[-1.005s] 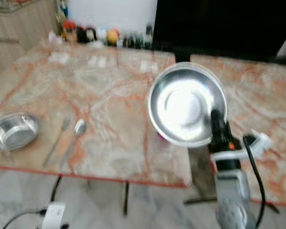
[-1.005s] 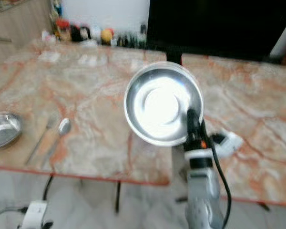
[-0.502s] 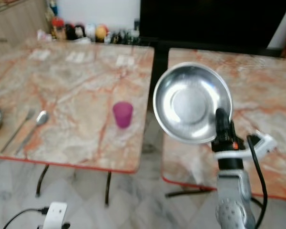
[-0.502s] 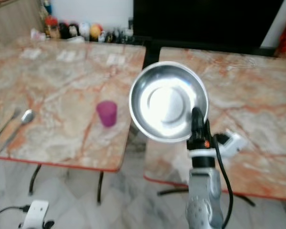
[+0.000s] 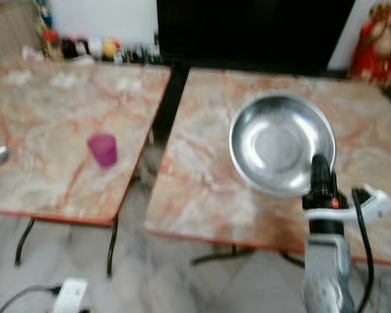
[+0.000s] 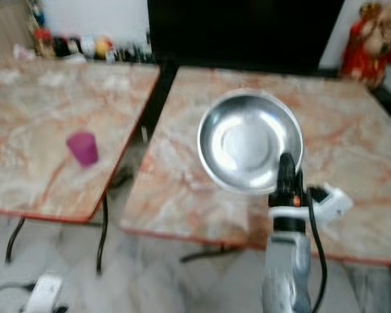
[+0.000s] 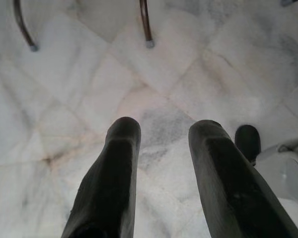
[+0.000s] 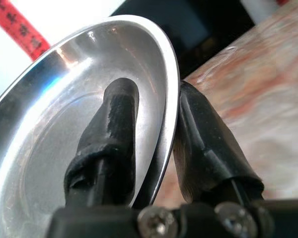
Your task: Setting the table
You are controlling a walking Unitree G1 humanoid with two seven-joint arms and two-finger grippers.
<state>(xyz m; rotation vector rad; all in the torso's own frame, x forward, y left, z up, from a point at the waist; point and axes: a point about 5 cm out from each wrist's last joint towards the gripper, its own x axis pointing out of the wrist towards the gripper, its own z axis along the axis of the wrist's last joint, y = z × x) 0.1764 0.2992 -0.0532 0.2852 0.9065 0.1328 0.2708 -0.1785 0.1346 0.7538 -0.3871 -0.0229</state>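
Steel plate [image 5: 280,143] held up at centre right, over the right-hand marble surface [image 5: 202,189].
The right gripper [image 8: 156,134] has its jaws clamped on the plate's rim, one finger inside, one behind. A purple cup [image 5: 103,149] stands on the left surface [image 5: 45,124]. The left gripper [image 7: 161,148] hangs over the floor [image 7: 64,89], jaws apart, holding nothing.

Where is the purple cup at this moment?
The purple cup stands on the left marble table, near its right edge, across the gap from the held steel plate.
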